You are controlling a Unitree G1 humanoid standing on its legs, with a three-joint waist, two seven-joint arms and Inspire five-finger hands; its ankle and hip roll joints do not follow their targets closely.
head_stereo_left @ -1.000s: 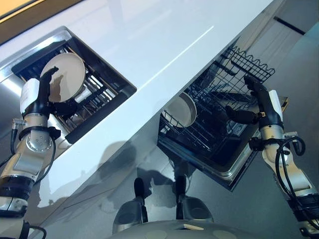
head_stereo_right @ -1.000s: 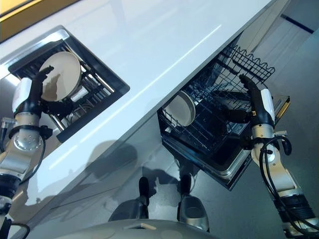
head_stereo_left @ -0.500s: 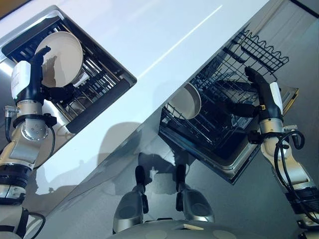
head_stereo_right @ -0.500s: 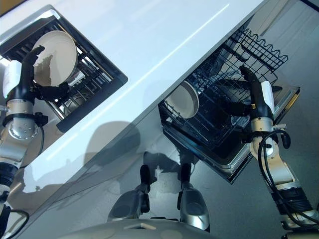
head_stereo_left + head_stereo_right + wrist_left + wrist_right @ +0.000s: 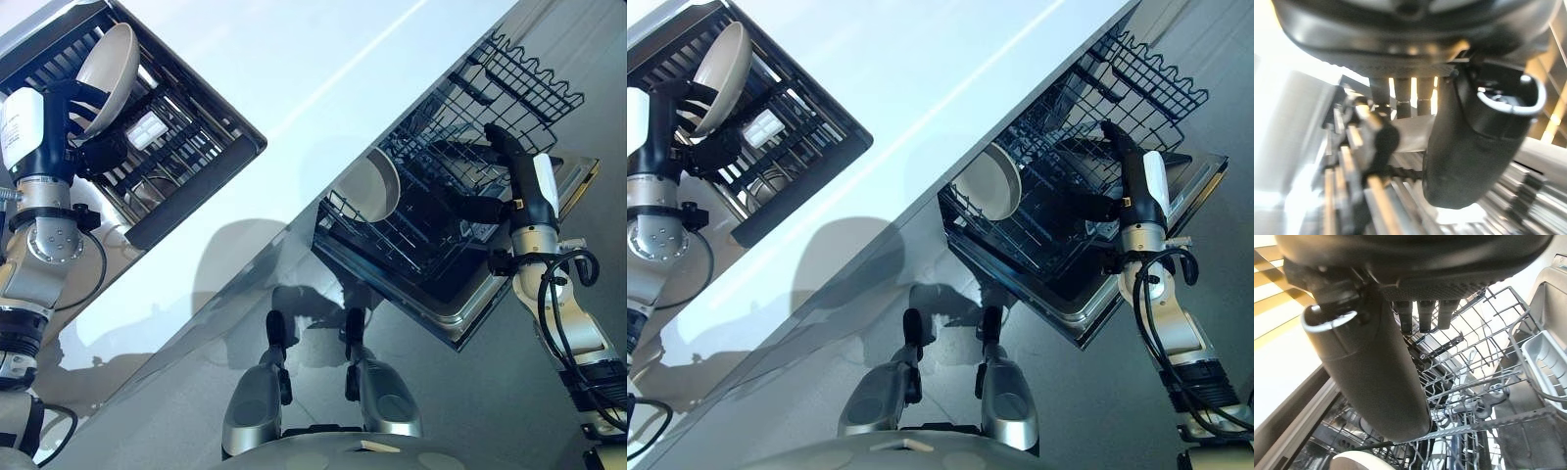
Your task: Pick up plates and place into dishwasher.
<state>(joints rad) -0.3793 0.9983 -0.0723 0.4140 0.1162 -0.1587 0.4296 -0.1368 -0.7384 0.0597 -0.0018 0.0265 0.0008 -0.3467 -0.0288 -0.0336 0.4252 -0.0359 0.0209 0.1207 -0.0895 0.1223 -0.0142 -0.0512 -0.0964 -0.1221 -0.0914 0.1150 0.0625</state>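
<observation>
Tipped since a second ago: plate (image 5: pixel 106 61) tilted edge-on in the sink rack (image 5: pixel 181 147), pinched by left robot hand (image 5: pixel 78 127). Right robot hand (image 5: pixel 490 191), fingers straight, hangs over dishwasher rack (image 5: pixel 431 211), well apart across the bench (image 5: pixel 294 88).

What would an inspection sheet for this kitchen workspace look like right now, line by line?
Surface: white countertop with a sunken sink rack at the robot's left.
Job's things: one pale plate tilted in the sink rack, gripped by the left hand; another plate lying face up in the dishwasher rack.
Clutter: a small white piece among the sink rack's bars; what it is cannot be told.
Hands: left hand curled round the plate's edge; right hand open, fingers straight, held over the dishwasher rack.
Cables: black ones along both robot arms.
Surroundings: open dishwasher door below the rack, grey floor.
</observation>
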